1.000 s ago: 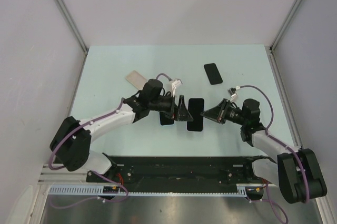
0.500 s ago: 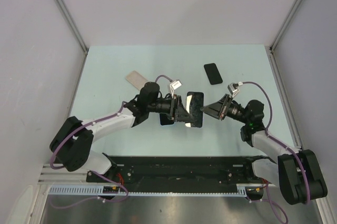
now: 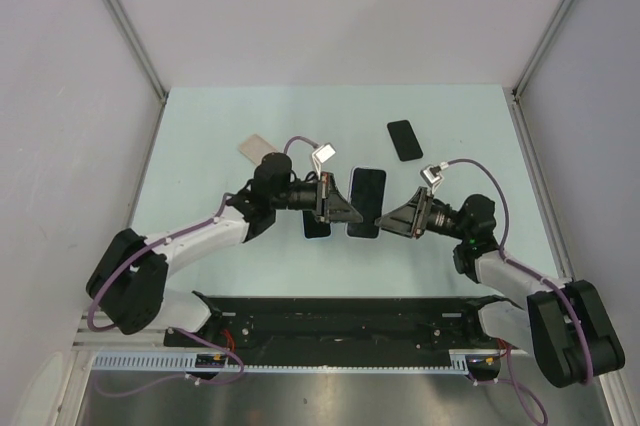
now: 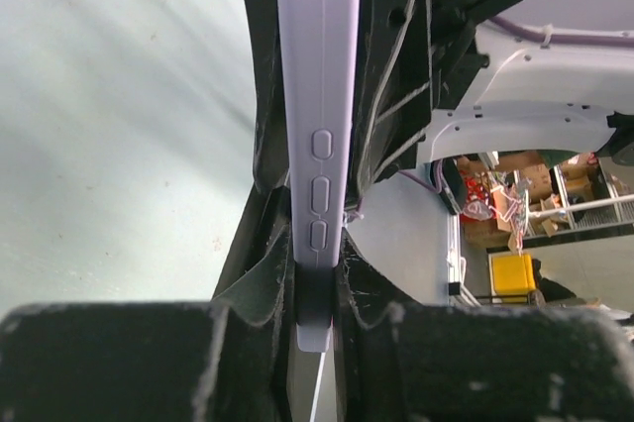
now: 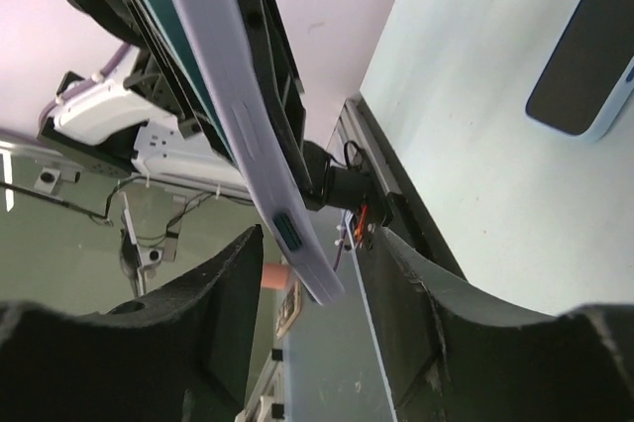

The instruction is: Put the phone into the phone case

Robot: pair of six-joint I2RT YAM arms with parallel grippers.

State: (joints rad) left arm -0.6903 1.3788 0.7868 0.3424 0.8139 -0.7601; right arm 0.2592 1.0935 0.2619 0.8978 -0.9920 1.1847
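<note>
Here your left gripper (image 4: 315,288) pinches the lavender case (image 4: 315,95) by one edge, so your right gripper (image 5: 315,268), fingers parted around the opposite edge, looks free to withdraw.

Lavender case (image 3: 366,202) fills the gap between left gripper (image 3: 345,208) and right gripper (image 3: 385,218). Dark phone (image 3: 316,227) lies beneath left gripper. Black phone (image 3: 405,139) sits beyond right gripper, passable room between.

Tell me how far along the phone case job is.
Done: the lavender phone case is lifted off the table. In hand: the left gripper clamps it; the right gripper is open around its edge. Left: unclear whether a phone sits inside.
</note>
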